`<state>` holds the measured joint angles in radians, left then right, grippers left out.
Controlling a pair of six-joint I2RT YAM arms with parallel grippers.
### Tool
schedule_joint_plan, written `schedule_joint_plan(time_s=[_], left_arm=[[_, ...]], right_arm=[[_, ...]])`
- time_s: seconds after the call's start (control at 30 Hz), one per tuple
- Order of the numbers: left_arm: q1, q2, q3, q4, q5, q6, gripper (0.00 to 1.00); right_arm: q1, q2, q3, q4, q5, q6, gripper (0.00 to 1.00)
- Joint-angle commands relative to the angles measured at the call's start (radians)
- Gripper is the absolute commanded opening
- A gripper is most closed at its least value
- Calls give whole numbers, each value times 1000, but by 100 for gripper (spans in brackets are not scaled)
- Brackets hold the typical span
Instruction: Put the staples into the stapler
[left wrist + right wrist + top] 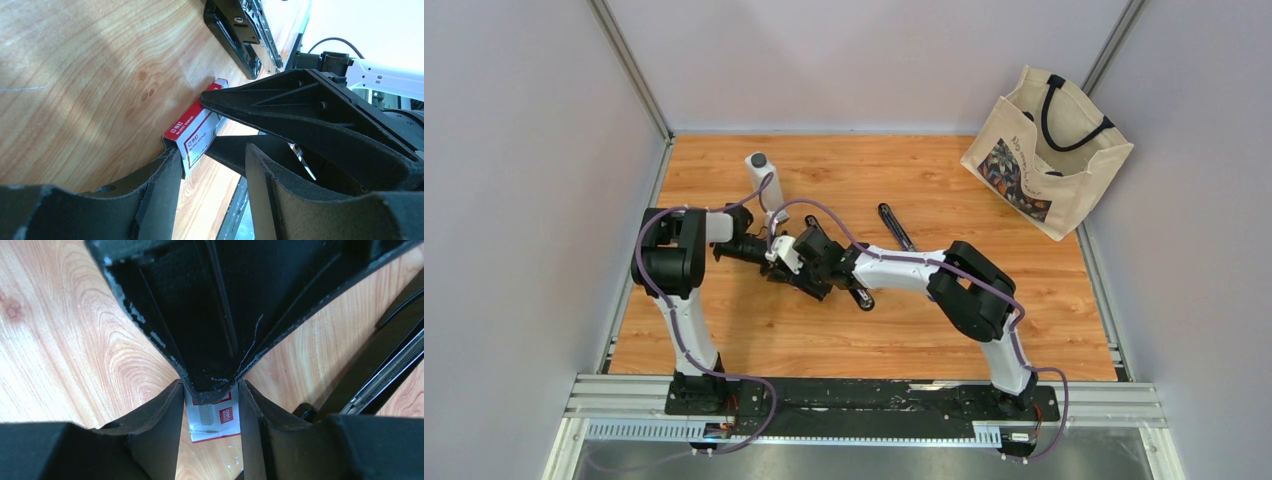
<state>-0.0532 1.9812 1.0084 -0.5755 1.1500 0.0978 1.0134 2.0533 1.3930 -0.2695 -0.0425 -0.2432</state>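
The staples [215,420] are a small white-and-red box between the two arms at mid-table [786,255]. My right gripper [210,385] is part open around it, a finger on each long side. In the left wrist view the box [196,134] sits between those right fingers [300,107]. My left gripper [212,149] is open. Its left finger [162,185] touches the box's near corner, and a gap shows before the other finger. One left finger [210,315] covers the box's far end. The black stapler [894,226] lies opened on the wood just right of the grippers, its rail [387,375] beside my right fingers.
A white cylinder [764,178] stands behind the left arm. A canvas tote bag [1049,150] sits in the far right corner. Grey walls enclose the wooden table [824,340] on three sides. The stapler's halves [240,30] lie close past the box.
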Motion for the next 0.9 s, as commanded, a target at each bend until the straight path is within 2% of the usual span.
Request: schedule_joint_plan(time_s=[0.0,0.4,0.63,0.87], left_arm=[[-40,25,10,-53,102,28,57],[-42,47,16,-64,109,33,56],[-40,48,16,-69,106,36,51],[-40,53,25,-90,90,45,44]], right_arm=[[8,62,46,47,12,16,43],[7,12,81,-31,-23,-13,56],[-33,-134,-3,-100,-77,-102,61],[-127,-297,-107,-171,-149,-143,61]])
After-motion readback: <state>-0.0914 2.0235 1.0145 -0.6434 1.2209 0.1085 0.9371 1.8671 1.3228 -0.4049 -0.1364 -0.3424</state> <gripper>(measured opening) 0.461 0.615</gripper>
